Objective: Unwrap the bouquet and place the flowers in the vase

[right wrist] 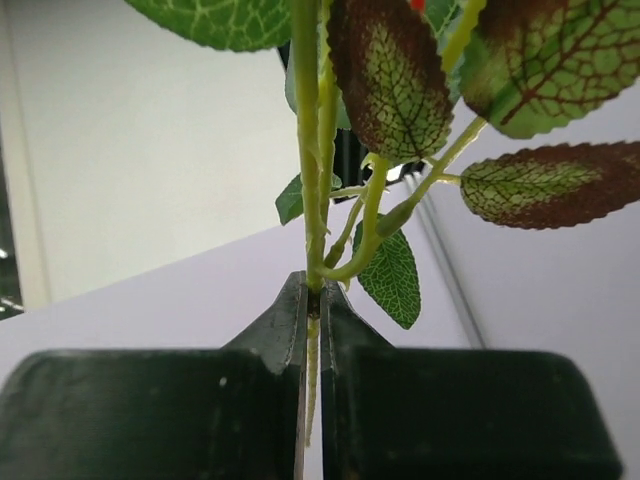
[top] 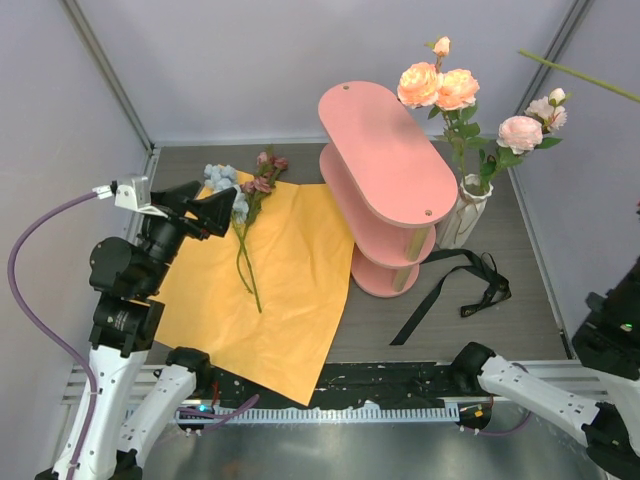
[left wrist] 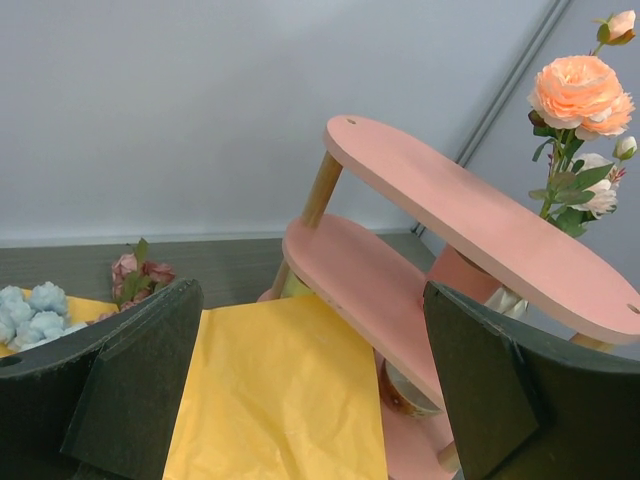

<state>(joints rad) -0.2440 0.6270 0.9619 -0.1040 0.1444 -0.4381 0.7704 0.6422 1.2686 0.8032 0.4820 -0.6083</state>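
The bouquet lies opened out: its orange paper (top: 290, 270) is spread flat, with pale blue blooms (top: 222, 180) and mauve-red ones (top: 265, 170) on long stems at its far left corner. My left gripper (top: 215, 205) hovers open high over those stems; its wrist view shows the paper (left wrist: 280, 400) between the wide jaws (left wrist: 308, 300). The cream ribbed vase (top: 465, 210) stands to the right of the shelf and holds peach-pink roses (top: 438, 85). My right gripper (right wrist: 313, 290) is shut on a green leafy stem (right wrist: 310, 180); in the top view only the stem's end (top: 580, 70) shows at the upper right.
The pink three-tier oval shelf (top: 385, 160) stands mid-table, between the paper and the vase. The black ribbon (top: 460, 285) lies loose on the table in front of the shelf. Grey walls close in the left, back and right.
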